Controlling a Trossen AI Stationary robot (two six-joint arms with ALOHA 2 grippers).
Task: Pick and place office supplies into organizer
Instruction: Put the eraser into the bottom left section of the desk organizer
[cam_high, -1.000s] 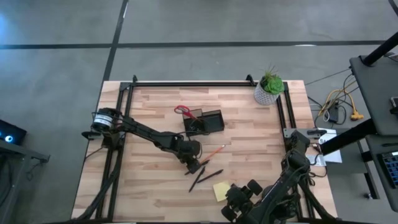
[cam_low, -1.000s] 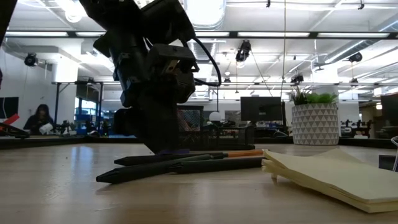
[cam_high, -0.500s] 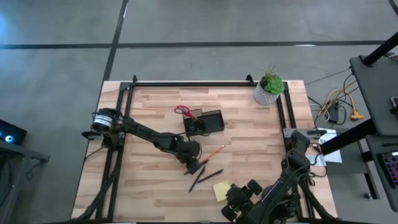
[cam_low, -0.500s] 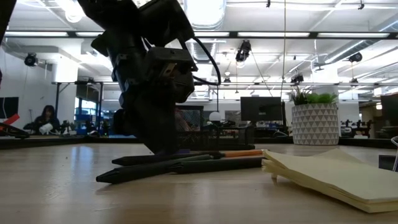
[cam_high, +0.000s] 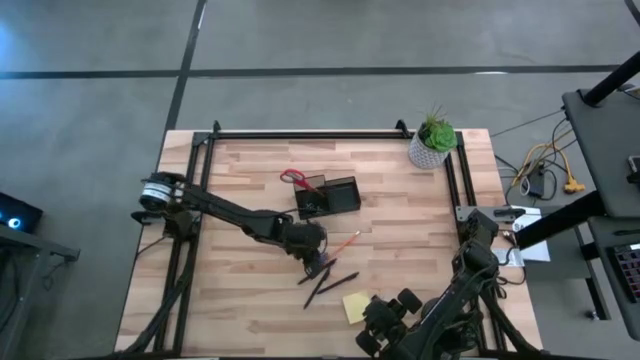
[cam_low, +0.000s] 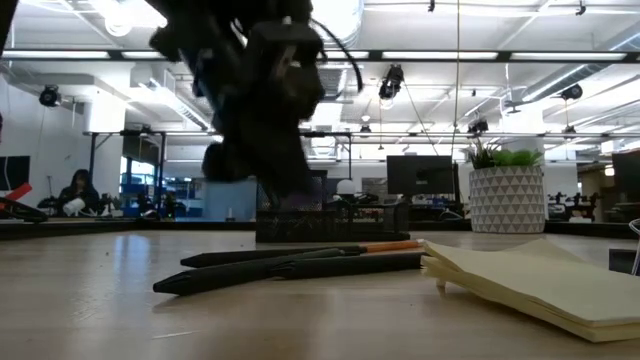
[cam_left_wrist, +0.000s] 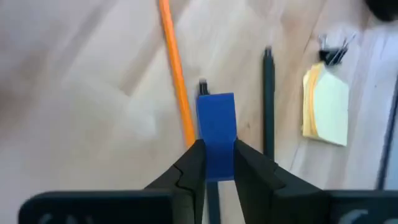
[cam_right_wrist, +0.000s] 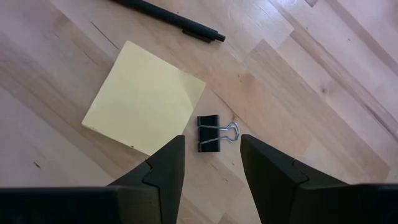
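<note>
We have the left gripper clamped on the small blue block, raised just above the table beside the orange pencil. To do this well, we should hold it firm, carry it level to the organizer and release upright. Our right gripper waits apart over a binder clip.

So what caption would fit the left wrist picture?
Left gripper closed on a small blue block, beside an orange pencil, dark pen and sticky notes.
</note>
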